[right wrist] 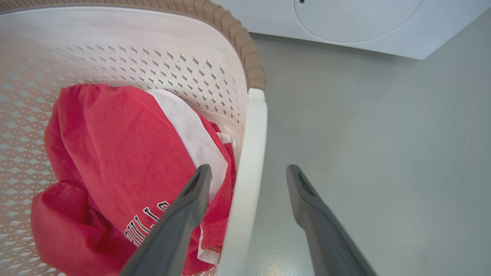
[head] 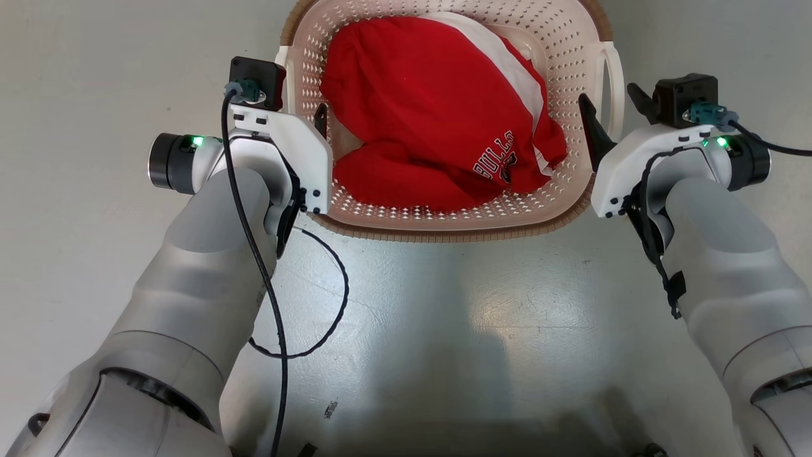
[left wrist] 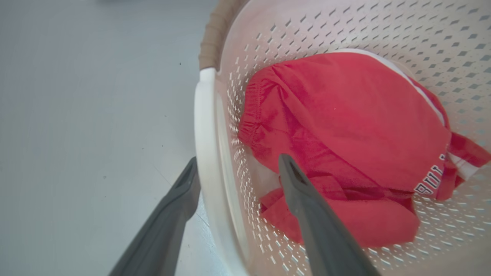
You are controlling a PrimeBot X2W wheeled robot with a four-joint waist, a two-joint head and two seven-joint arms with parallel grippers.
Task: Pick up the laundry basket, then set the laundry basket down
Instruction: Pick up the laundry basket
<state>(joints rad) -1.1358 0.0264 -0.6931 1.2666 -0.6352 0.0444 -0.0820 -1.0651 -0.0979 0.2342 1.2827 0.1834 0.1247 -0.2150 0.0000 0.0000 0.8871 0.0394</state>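
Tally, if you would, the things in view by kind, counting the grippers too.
Basket: 1, the laundry basket
Clothing bundle: 1, red and white, lying in the basket
Washing machine: 1
Grippers: 2, the left gripper and the right gripper, both open
Total: 5

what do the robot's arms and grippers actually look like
The left forearm and right forearm are smooth, rounded pale grey shells. Each wrist has a white angular bracket, a black camera block with a teal connector, and a green light. A thin black cable loops along the left arm. The left gripper and right gripper have two long tapered dark grey fingers each.
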